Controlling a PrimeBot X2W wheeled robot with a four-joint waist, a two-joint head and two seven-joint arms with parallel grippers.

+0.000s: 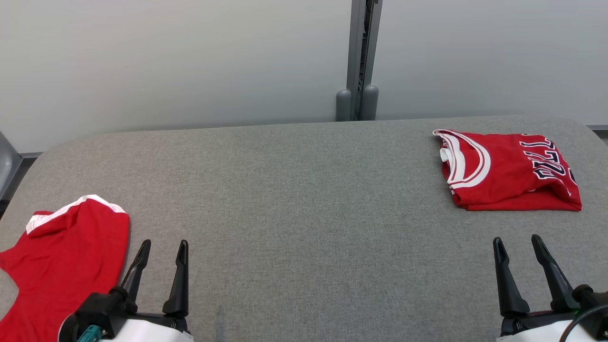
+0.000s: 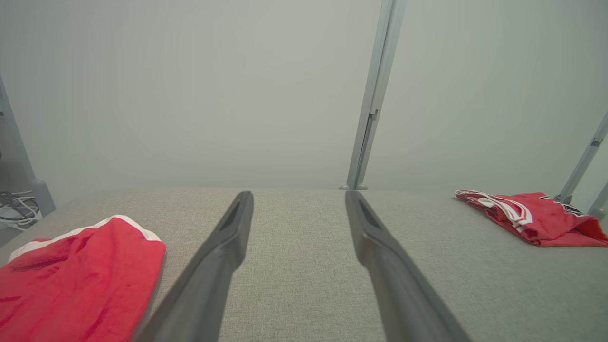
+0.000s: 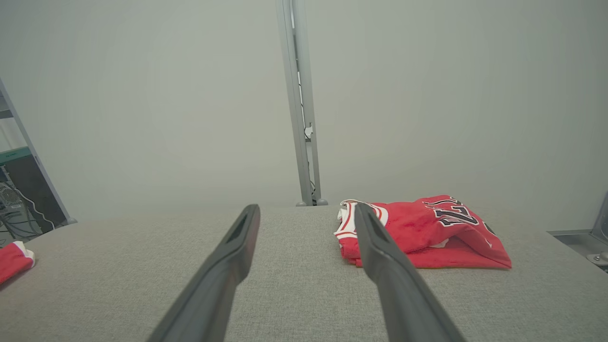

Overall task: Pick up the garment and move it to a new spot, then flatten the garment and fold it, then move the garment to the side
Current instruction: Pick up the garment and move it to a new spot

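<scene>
A loose red garment with white trim [image 1: 71, 256] lies at the near left edge of the grey fabric-covered table [image 1: 304, 190]. My left gripper [image 1: 164, 244] stands open just to its right, apart from the cloth, with nothing between its fingers. The left wrist view shows this garment [image 2: 80, 285] left of the open left gripper [image 2: 299, 194]. A folded red jersey with white and dark lettering [image 1: 508, 171] rests at the far right. My right gripper [image 1: 517, 240] stands open and empty in front of it. In the right wrist view the jersey [image 3: 422, 232] lies just beyond the right gripper [image 3: 308, 207].
A pale wall with a grey upright post [image 1: 358, 57] stands behind the table. Bare grey table surface stretches between the two red pieces. Shelving and cables [image 3: 14, 199] show off the table's left end.
</scene>
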